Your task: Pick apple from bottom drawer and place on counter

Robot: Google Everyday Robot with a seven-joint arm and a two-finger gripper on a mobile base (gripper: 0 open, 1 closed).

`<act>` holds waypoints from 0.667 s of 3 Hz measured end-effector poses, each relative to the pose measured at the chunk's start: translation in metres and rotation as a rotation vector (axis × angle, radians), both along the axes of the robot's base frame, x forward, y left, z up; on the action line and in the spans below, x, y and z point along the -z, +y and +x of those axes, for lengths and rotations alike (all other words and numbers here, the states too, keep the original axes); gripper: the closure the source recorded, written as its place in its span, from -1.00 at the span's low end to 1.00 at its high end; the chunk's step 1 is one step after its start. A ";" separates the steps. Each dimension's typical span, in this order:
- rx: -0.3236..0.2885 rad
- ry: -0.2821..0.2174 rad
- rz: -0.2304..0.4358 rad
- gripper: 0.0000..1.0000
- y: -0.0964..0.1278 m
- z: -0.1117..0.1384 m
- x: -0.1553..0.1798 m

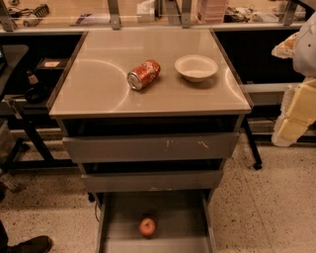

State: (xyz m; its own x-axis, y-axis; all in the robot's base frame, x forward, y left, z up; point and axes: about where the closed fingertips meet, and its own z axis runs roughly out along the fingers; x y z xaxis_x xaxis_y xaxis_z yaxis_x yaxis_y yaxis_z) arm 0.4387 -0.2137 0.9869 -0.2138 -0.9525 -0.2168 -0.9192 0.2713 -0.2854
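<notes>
The apple (147, 227), small and red-orange, lies on the grey floor of the bottom drawer (118, 217), which is pulled open at the foot of the cabinet. The two upper grey drawers are pushed in further. The counter (98, 84) is the glossy beige top of the cabinet. My gripper (296, 116) shows as a pale yellowish-white shape at the right edge of the view. It is to the right of the cabinet, far from the apple and touching nothing of the task.
A red-orange soda can (143, 74) lies on its side mid-counter, with a white bowl (196, 67) to its right. A dark table frame (29, 133) stands to the left. A shoe (29, 244) is at the bottom left. A cluttered workbench (148, 12) runs behind.
</notes>
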 end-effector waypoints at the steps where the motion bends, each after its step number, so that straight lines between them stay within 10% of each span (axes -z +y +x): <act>1: 0.000 0.000 0.000 -1.00 0.000 0.000 0.000; 2: 0.011 0.009 0.001 -1.00 0.002 -0.004 0.015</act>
State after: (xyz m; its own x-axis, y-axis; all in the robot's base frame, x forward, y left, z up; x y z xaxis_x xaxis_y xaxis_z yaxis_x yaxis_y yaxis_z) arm 0.4350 -0.2119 0.9717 -0.2264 -0.9498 -0.2158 -0.9186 0.2818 -0.2769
